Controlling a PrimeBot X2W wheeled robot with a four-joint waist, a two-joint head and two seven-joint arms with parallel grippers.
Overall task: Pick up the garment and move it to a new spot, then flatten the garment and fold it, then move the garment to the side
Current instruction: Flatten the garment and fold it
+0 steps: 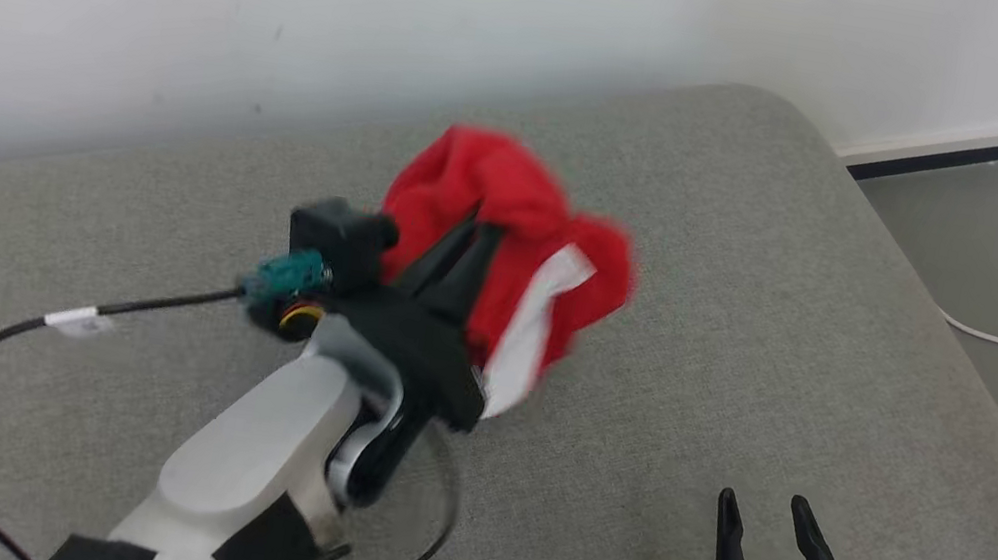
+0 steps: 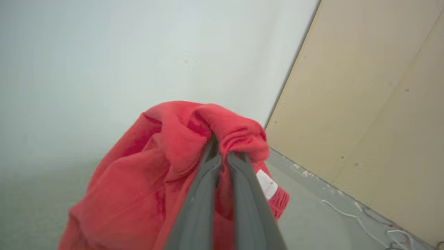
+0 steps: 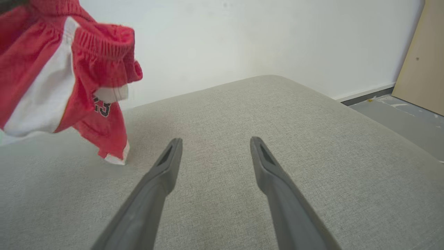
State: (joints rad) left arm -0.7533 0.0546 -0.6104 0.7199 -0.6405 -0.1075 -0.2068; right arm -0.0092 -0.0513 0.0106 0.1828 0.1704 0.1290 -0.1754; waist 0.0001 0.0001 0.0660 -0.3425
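Gripping the red garment in the left gripper, up off the grey cushion.
Head view: the bunched garment with its white stripe hangs from the pinched left jaws over mid-cushion, and the right gripper sits lower right, spread and empty. Left wrist view: both fingers clamp a fold of red cloth, wall behind. Right wrist view: parted fingers point across the cushion, garment dangling upper left, lowest corner near the surface.

Bright, even light, faint shadows, garment motion-blurred, left wrist background hazy
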